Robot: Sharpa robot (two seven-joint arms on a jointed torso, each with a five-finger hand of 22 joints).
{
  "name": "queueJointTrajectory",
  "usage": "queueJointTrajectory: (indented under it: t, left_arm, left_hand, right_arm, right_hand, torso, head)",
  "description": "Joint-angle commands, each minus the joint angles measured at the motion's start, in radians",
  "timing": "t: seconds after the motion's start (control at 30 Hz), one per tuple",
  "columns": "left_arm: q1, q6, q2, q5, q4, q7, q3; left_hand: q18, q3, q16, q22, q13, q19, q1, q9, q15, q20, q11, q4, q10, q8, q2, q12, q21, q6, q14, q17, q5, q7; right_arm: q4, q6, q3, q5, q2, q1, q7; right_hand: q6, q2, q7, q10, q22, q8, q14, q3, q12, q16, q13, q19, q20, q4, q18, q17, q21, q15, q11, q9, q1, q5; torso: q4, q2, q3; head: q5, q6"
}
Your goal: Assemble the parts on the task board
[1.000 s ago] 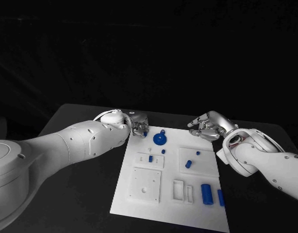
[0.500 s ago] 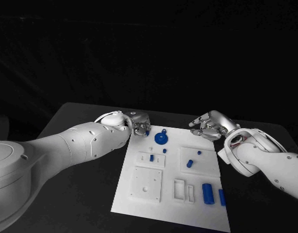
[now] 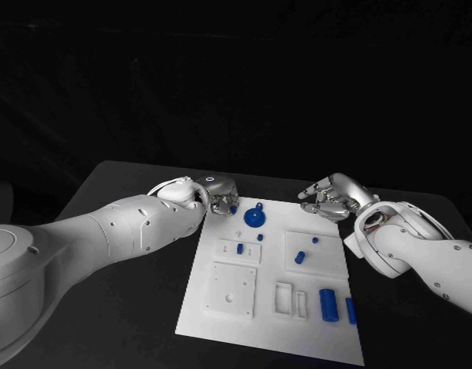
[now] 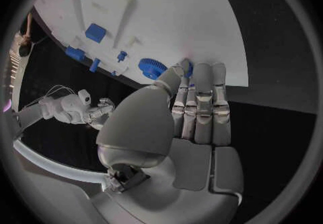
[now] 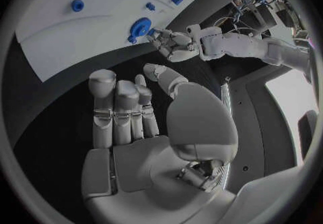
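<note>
The white task board lies in the middle of the table, also seen in the left wrist view. My left hand hovers at the board's far left corner; its thumb and a finger seem to pinch a small blue part. Just beside it a blue gear lies on the board. My right hand hangs off the board's far right corner, holding nothing, thumb apart from its fingers.
Small blue pieces lie mid-board and two blue cylinders sit near the front right. White raised blocks with recesses occupy the board's left half. Bare black table surrounds the board.
My left hand has shifted slightly toward the table's far edge at the board's corner. The right hand has barely moved.
</note>
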Motion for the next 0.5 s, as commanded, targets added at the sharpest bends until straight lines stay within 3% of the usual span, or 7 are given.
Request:
queueJointTrajectory:
  t: [0.03, 0.5]
  left_arm:
    - [-0.020, 0.010, -0.006, -0.001, 0.017, 0.018, -0.010]
    - [-0.015, -0.052, -0.080, 0.049, 0.106, 0.025, -0.005]
  left_hand:
    - [0.012, 0.013, -0.006, 0.023, 0.002, 0.005, -0.014, 0.002, 0.002, 0.003, 0.001, 0.001, 0.006, 0.003, -0.001, 0.003, 0.007, 0.005, 0.009, 0.004, 0.003, -0.001]
    - [0.014, 0.027, -0.015, 0.022, 0.002, 0.013, -0.020, 0.002, 0.003, 0.004, 0.003, 0.012, 0.000, 0.003, -0.015, 0.003, 0.006, -0.001, 0.018, 0.006, 0.009, 0.001]
  right_arm:
    - [0.001, 0.003, 0.000, -0.001, 0.000, 0.000, 0.007]
    - [-0.005, -0.004, 0.000, 0.006, 0.004, 0.000, 0.010]
  right_hand:
    - [-0.007, 0.001, -0.001, -0.004, 0.078, -0.002, -0.004, -0.006, 0.000, -0.004, -0.001, 0.031, 0.002, 0.001, 0.008, -0.002, -0.003, 0.004, 0.000, -0.001, -0.008, 0.007]
    - [-0.008, 0.000, -0.001, -0.004, 0.078, -0.002, -0.004, -0.006, -0.001, -0.006, -0.001, 0.031, 0.002, 0.000, 0.007, -0.003, -0.003, 0.004, 0.000, -0.001, -0.008, 0.009]
  torso:
    - [-0.0002, -0.001, -0.0002]
    - [0.0019, -0.002, -0.0004]
  head:
    - [0.000, 0.000]
    - [-0.006, 0.001]
